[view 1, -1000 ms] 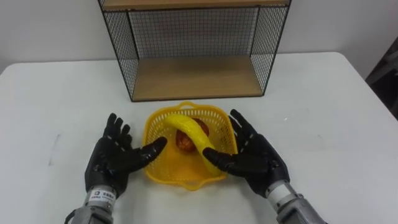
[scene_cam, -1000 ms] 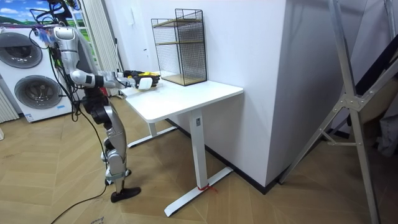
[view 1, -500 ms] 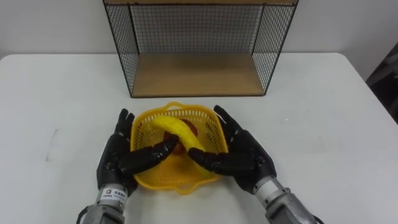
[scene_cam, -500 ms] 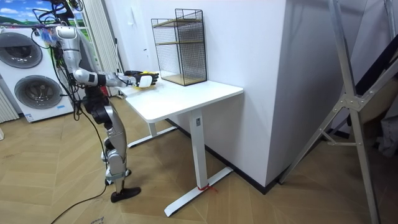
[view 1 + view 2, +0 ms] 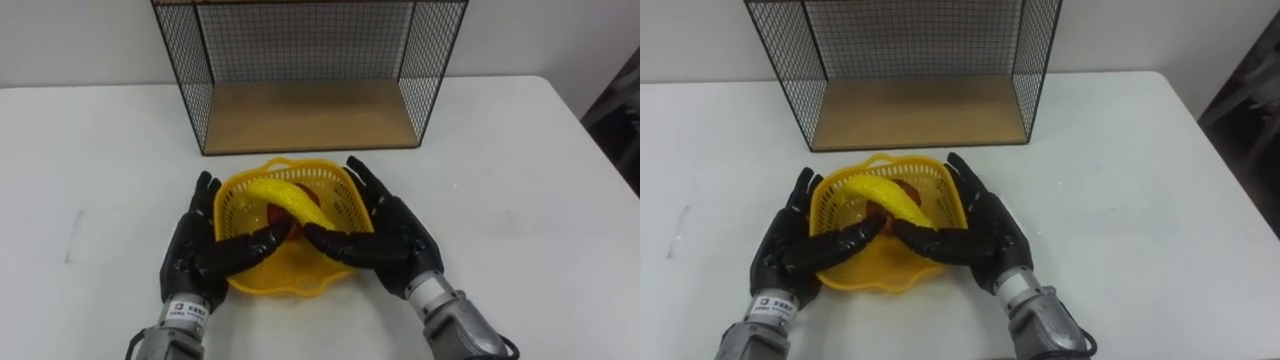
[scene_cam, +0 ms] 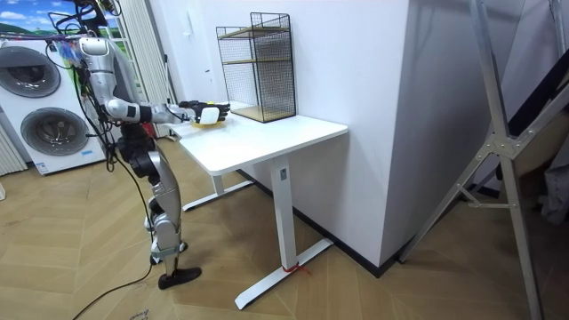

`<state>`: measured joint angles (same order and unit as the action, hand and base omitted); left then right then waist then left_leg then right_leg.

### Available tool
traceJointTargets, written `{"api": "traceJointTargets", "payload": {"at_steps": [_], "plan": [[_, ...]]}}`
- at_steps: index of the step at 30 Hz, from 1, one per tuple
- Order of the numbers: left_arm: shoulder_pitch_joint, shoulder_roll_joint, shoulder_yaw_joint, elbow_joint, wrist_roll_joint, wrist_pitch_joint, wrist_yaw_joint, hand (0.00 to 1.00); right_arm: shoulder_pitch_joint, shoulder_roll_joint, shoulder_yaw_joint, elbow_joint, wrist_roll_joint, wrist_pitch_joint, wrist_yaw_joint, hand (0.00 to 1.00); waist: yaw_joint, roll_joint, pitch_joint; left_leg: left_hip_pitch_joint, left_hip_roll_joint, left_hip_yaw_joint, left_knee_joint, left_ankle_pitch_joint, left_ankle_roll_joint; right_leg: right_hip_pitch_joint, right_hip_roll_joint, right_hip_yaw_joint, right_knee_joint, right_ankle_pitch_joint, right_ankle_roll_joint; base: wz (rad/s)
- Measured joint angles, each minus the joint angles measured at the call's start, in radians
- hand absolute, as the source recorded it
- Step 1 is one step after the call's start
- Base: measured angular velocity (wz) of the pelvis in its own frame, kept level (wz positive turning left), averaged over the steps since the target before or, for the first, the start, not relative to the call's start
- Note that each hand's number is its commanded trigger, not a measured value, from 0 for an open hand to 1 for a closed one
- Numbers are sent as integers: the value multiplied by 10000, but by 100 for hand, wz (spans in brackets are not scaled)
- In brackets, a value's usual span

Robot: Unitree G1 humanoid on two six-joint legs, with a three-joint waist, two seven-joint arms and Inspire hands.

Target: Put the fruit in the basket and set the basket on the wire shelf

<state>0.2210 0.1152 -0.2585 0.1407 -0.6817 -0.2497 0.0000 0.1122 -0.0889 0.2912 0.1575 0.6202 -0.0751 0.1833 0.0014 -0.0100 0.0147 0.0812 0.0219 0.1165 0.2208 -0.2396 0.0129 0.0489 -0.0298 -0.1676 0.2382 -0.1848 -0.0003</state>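
Observation:
A yellow plastic basket point(image 5: 287, 283) stands on the white table point(image 5: 520, 190), just in front of the wire shelf point(image 5: 305, 115). A banana point(image 5: 285, 198) lies across it over a red fruit point(image 5: 311, 200). My left hand point(image 5: 193, 250) presses the basket's left wall and my right hand point(image 5: 402, 245) its right wall. Both hands keep their fingers straight along the outside. Both thumbs reach inward over the basket's near part. In the room view I stand at the table's end, both arms stretched forward to the basket point(image 6: 209, 116).
The wire shelf has black mesh sides and a wooden bottom board, open toward me. In the room view it rises as a tall two-level rack point(image 6: 258, 67) at the table's far edge by the wall. Washing machines point(image 6: 40, 98) stand behind me.
My hands closed in from beside the basket onto its two walls, thumbs coming over its near part. The basket now sits slightly nearer the shelf.

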Motion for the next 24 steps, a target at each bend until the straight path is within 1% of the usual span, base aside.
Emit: {"api": "traceJointTargets", "payload": {"at_steps": [3, 8, 14, 18, 20, 22, 24], "plan": [[0, 1, -108, -1, -4, -45, 0, 0, -58, -2, -22, 0, 1, -33, -16, 0, -9, 3, 1, -1, 1, -2, -12, 0, 0, -7, 2, -2, 0, 0, 0, 0], [0, 0, -212, -1, -4, -110, 0, 0, -164, 1, -21, -2, 28, -382, -55, 0, -13, 0, -1, -5, 2, -3, -8, 0, 0, -13, 1, -1, -1, 0, 0, 0], [0, -17, -246, 0, -6, -117, 0, 0, -167, 1, -24, -1, 32, -462, -62, 0, -91, 2, -1, -5, 4, -1, 19, 0, 0, -12, 2, 2, -3, 2, -2, 0], [-17, -18, -249, 0, 0, -84, 0, 0, -166, 0, -34, -2, 38, -461, -63, 0, -278, 23, 3, -21, 18, 28, 16, -2, -1, -26, 9, -5, 2, 9, -13, -1], [-164, -18, -250, -8, -2, 28, 0, 0, -170, -1, -38, -80, 88, -462, -137, 0, -290, 40, -17, -48, 34, 95, 21, -1, -2, -145, 15, 20, 45, 24, -34, -8], [-314, -18, -250, -9, -1, 63, 0, 0, -171, -6, -45, -201, 80, -487, -238, 0, -294, 49, -19, -41, 53, 165, 42, 0, -3, -163, 28, 63, 46, 32, -45, -11], [-491, -20, -256, -58, -1, 67, 0, 0, -170, -11, -59, -318, 82, -655, -310, 0, -305, 54, -22, -27, 59, 206, 45, -1, -3, -163, 36, 100, 47, 33, -45, -8]]}}
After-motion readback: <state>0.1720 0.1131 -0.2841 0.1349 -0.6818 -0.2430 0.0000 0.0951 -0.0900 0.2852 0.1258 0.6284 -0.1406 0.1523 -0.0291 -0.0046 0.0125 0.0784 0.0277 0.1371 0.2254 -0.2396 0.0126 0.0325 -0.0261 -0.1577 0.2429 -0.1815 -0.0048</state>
